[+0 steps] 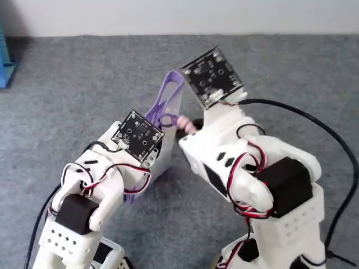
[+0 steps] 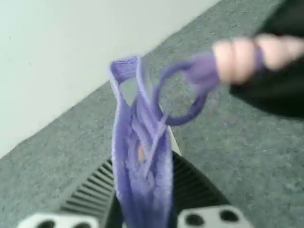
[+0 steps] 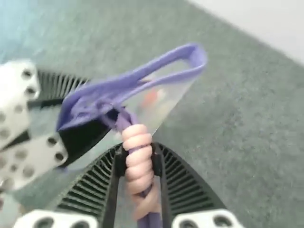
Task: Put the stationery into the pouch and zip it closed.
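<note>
Over grey carpet (image 1: 84, 73), clear purple-trimmed pouch (image 3: 167, 99), ridged pink, perhaps rubber, pull (image 3: 137, 151).

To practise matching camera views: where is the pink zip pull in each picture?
High view: pink zip pull between the two arms' wrists.
Left wrist view: just past the ring on the purple pouch.
Right wrist view: clamped in the right gripper.
Shared landmark: the purple pouch.
</note>
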Motion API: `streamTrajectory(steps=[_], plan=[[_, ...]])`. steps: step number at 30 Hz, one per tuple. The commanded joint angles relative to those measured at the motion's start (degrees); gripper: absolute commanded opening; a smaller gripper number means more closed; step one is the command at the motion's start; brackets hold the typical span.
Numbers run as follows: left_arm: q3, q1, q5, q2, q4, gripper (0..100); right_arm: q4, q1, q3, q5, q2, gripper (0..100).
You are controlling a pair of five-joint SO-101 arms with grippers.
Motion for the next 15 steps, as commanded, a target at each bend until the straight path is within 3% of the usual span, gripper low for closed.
streamTrajectory(steps=[1,8,15], plan=[[-5.1,0.8,-0.4,-0.8,6.1,1,-5.5,7.0,-0.3,0.0,-1.2,0.8],[-8.5,2.6,-0.1,-0.8,15.4,1,-17.7,13.7,6.7,0.0,0.3,0.8],[-8.1,2.5,4.0,-7.5,16.8,1,-25.6,16.7,15.9,0.4,1.5,0.8]])
